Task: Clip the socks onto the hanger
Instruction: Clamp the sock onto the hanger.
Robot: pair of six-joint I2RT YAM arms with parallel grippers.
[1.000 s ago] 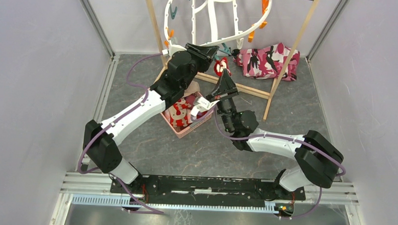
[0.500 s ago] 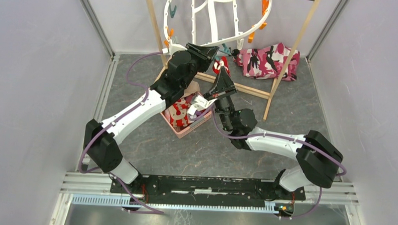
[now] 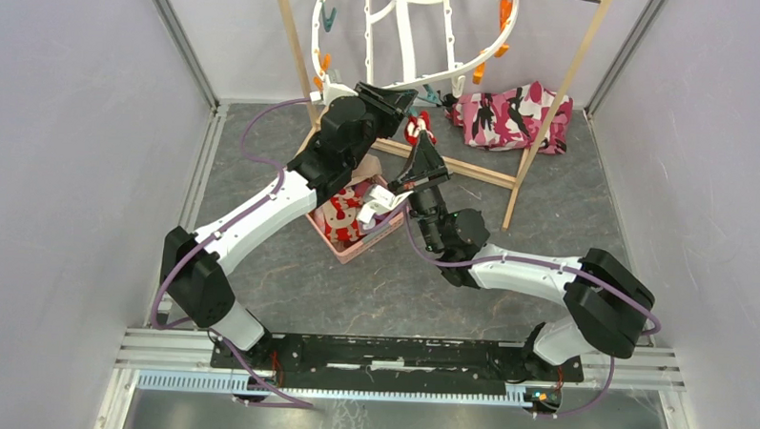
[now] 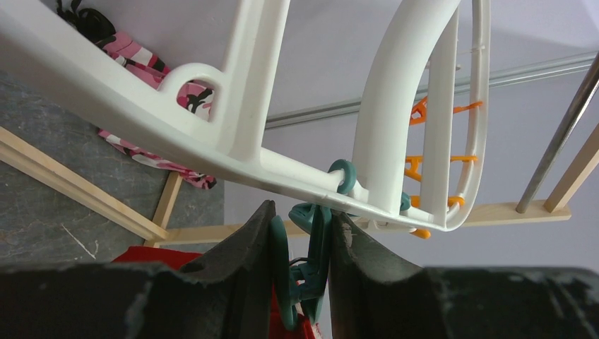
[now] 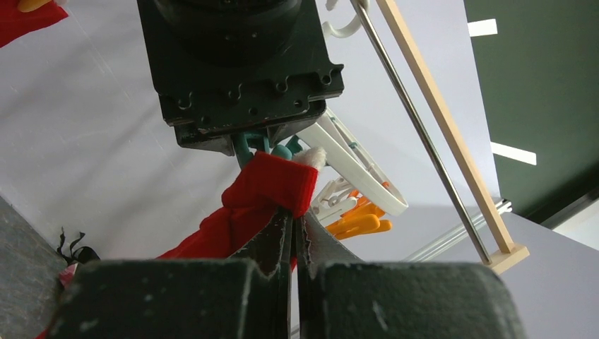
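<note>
Your left pincer [image 4: 302, 215] is grasping a teal peg [image 4: 311, 263] that hangs from the lower rim of the white hanger [image 4: 395, 106], its two fingers pressing the peg's handles from either side. Your right pincer [image 5: 293, 212] is clenched on a red sock [image 5: 265, 185] just below its cuff and holds that cuff up right beneath the peg. The rest of the sock trails down and away. The other socks [image 3: 343, 218] lie in the pink basket [image 3: 375, 245] on the tabletop. Expect the sock to be light, limp and easily folded, so only the short bit of cuff above your fingers will keep any shape. Keep your hold close to that edge and offer it flat. The peg is small, springy and swings on its ring, and the hanger will likely sway if pushed, so feed gently.
</note>
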